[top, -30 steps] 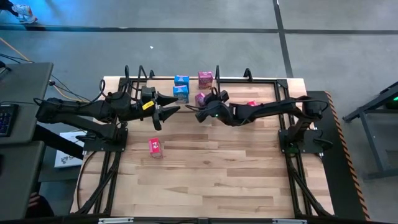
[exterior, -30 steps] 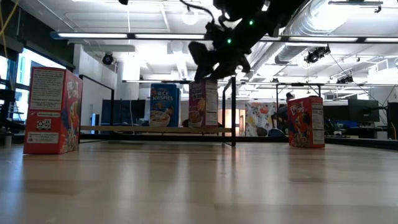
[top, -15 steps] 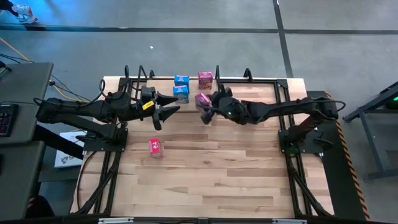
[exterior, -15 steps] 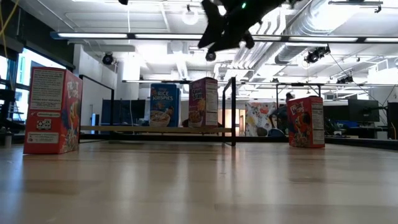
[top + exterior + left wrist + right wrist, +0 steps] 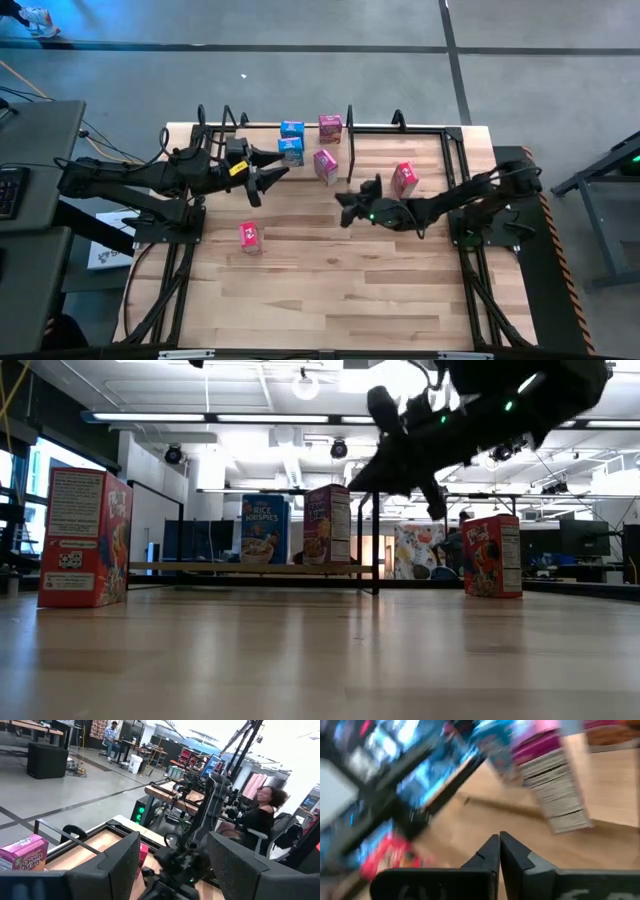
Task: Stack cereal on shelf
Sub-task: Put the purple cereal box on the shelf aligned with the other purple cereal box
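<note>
High view shows the right gripper (image 5: 345, 203) has pulled back from the shelf (image 5: 400, 130), fingers pressed together and empty, leaving a pink cereal box (image 5: 325, 166) standing there; the left gripper (image 5: 268, 178) waits beside it, spread. One more box looks placed.

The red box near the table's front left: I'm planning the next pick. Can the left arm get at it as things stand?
Probably yes. The red box stands alone on bare tabletop, and the left gripper, open and empty, hovers just behind it with nothing between. The right gripper is off to the other side.
</note>
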Controlling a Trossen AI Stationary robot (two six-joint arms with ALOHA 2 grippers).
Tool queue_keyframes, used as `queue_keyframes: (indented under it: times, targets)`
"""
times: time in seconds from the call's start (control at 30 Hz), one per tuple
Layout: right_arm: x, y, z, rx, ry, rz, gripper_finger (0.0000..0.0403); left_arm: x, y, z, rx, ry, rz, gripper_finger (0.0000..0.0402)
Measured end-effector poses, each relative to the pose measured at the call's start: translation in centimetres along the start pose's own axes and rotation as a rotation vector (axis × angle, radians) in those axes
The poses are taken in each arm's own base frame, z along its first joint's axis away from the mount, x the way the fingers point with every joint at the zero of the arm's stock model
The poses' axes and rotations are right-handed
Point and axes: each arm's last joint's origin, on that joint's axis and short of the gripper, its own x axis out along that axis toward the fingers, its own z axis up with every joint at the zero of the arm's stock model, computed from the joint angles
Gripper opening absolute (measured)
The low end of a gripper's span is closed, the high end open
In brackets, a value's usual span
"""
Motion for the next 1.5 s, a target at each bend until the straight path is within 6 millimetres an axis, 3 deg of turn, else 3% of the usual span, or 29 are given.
queue_keyframes:
  times: [0.13,0.27,0.4,0.93,1.1,1.5]
  targets:
    - [2.1,-1.3,-0.4,0.129,-0.018,-0.059,0.0001,0.0,0.0,0.0,-0.001,-0.002,0.004,0.0223]
    - [5.0,-1.2,-0.7,0.163,0.064,-0.005,0.0,0.0,0.0,0.1,-0.004,-0.008,0.002,0.0223]
    - [6.6,-1.1,-0.7,0.165,0.059,-0.02,0.0,0.0,0.0,0.1,-0.005,-0.011,0.001,0.0223]
    - [9.0,-2.7,2.2,0.053,0.044,-0.139,0.0,0.0,0.0,0.1,-0.007,-0.015,0.003,0.0223]
    - [9.4,-2.6,2.4,-0.05,0.151,-0.213,0.0,0.0,0.0,0.1,-0.006,-0.014,0.003,0.0223]
    - [9.9,-1.1,4.4,-0.197,0.155,-0.416,0.0,0.0,0.0,0.1,-0.007,-0.014,0.003,0.0223]
